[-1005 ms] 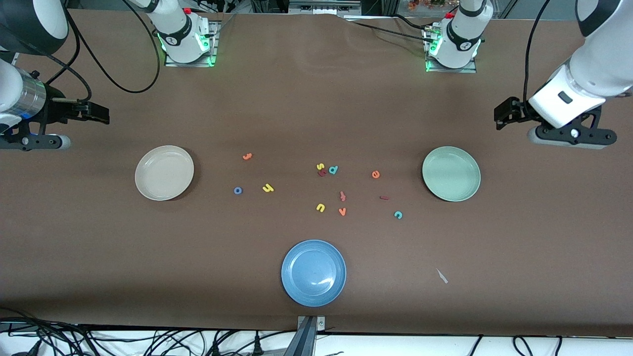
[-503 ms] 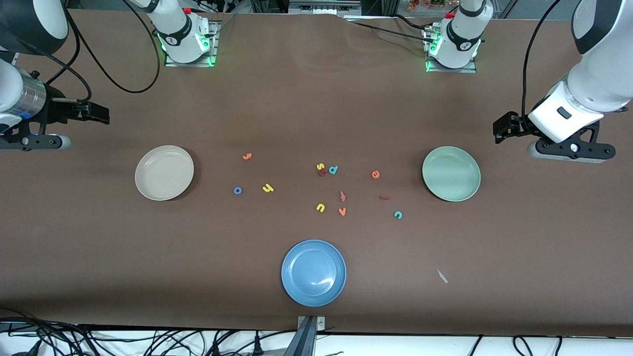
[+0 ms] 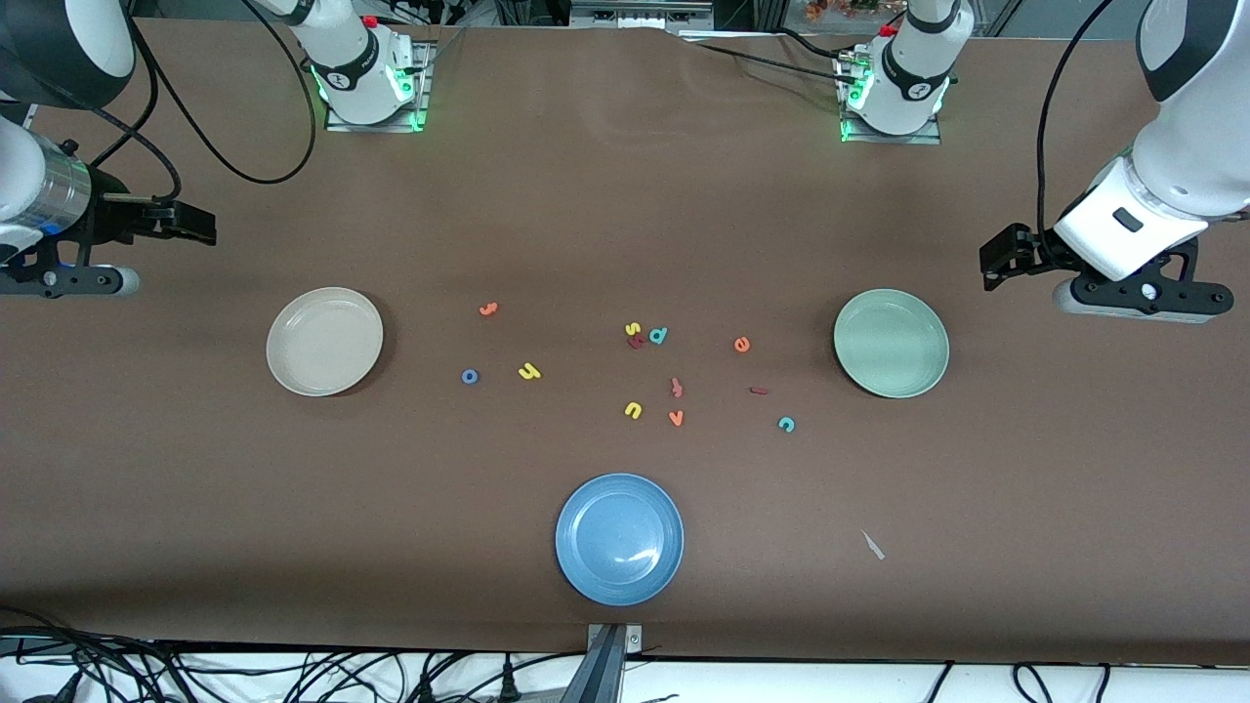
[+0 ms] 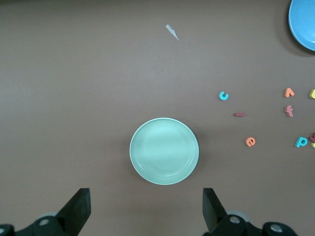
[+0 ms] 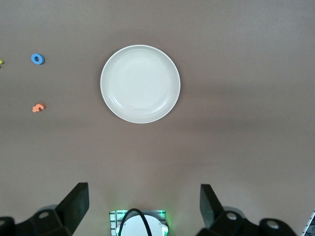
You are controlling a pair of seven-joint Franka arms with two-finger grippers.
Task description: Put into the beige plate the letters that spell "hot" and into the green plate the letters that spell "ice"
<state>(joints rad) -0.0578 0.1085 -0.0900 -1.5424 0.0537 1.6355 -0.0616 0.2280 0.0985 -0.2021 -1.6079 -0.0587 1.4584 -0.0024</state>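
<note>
front view: high, across from the robot bases, looks down on the whole table (image 3: 625,195). left wrist view: looks straight down from well above the green plate (image 4: 164,151); right wrist view: likewise above the beige plate (image 5: 140,83). front view shares both plates; each wrist view catches nearby letters.

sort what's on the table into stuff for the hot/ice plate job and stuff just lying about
For the job:
yellow h, blue o, orange t, beige plate
red i, teal c, orange e, green plate

Lying about:
blue plate
yellow s, teal d, yellow u, orange v
</note>
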